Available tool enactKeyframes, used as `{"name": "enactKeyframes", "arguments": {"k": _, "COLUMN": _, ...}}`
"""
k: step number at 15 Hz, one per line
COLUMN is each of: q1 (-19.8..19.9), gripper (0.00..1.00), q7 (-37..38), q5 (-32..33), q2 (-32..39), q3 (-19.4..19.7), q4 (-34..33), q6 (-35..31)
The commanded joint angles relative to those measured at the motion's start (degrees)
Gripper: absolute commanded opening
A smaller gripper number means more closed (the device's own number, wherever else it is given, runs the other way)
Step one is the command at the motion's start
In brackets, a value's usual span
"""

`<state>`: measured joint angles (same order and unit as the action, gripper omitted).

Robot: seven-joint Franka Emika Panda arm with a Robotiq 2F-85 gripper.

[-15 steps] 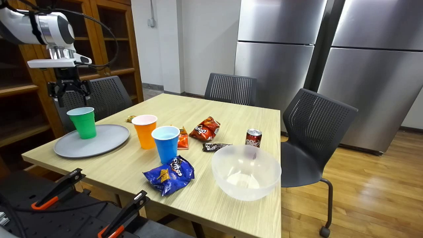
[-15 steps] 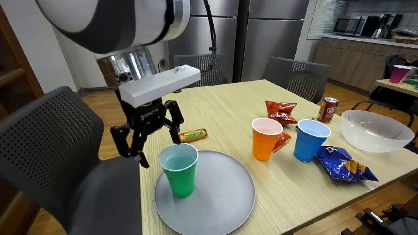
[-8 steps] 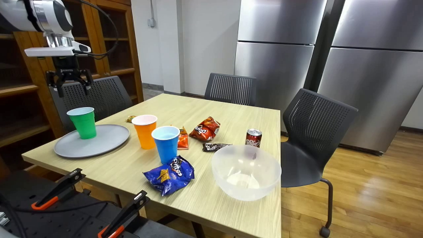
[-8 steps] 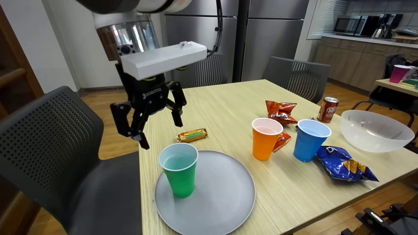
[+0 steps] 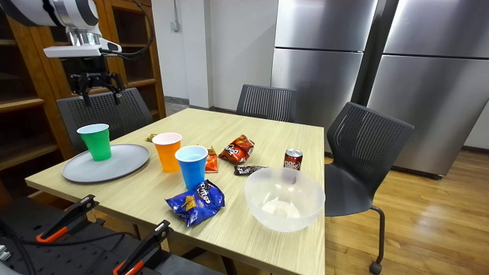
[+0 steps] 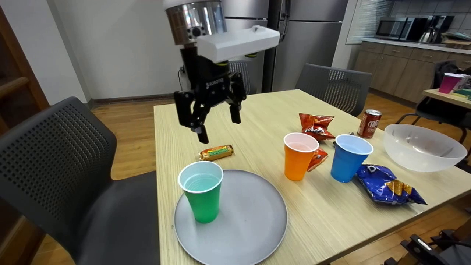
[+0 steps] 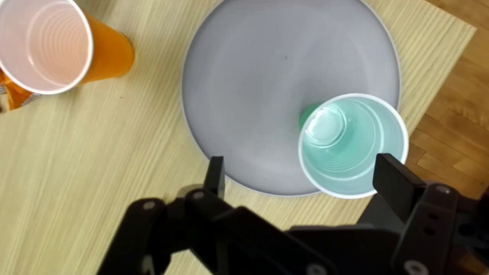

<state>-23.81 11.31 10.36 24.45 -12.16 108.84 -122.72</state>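
Lower than the black two-fingered tool [image 6: 220, 129]: a small gold-and-orange wrapped candy bar [image 6: 216, 152] is laid flat on the pale wood-grained surface [image 6: 265, 117]; in an exterior view its long axis is turned mostly crosswise; whether it lies squarely beneath cannot be told
Tool jaws: spread wide; nothing is held or touched
Tall green plastic cup [image 7: 351, 145]: stood upright on the round flat grey plate [image 7: 244, 88], off its middle; seen lower than the tool, and apart, in both exterior views; its rim is overlapped by one fingertip in the wrist view
Tall orange plastic cup [image 6: 297, 162]: stood beside the plate, apart; a tall blue plastic cup [image 6: 347, 165] is placed next along, with a crumpled blue foil chip bag [image 6: 386, 187] just beside it
Farther across the surface: a red foil chip bag [image 6: 316, 127], a red-brown metal soda can [image 6: 369, 124] and a translucent white plastic bowl [image 6: 419, 162] are seen
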Motion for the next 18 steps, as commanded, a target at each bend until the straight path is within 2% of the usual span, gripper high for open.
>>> {"name": "enactKeyframes", "arguments": {"k": 1, "q1": 4.37, "gripper": 1.0, "q7": -3.76, "q5": -1.59, "q2": -5.61, "q3": 0.38, "q4": 7.47, "q6": -3.82}}
{"name": "enactKeyframes", "arguments": {"k": 6, "q1": 9.22, "gripper": 1.0, "q7": -7.07, "q5": -3.59, "q2": -8.64, "q3": 1.41, "q4": 12.82, "q6": -6.52}}
{"name": "enactKeyframes", "arguments": {"k": 11, "q1": 12.2, "gripper": 1.0, "q7": -9.38, "q5": -6.19, "q2": -9.22, "q3": 2.47, "q4": 14.84, "q6": -6.46}}
{"name": "enactKeyframes", "arguments": {"k": 12, "q1": 11.01, "gripper": 1.0, "q7": -7.46, "q5": -4.54, "q2": -6.87, "q3": 2.63, "q4": 12.14, "q6": -5.61}}
{"name": "enactKeyframes", "arguments": {"k": 18, "q1": 11.71, "gripper": 1.0, "q7": -7.91, "q5": -5.13, "q2": -7.01, "q3": 2.9, "q4": 12.86, "q6": -5.61}}
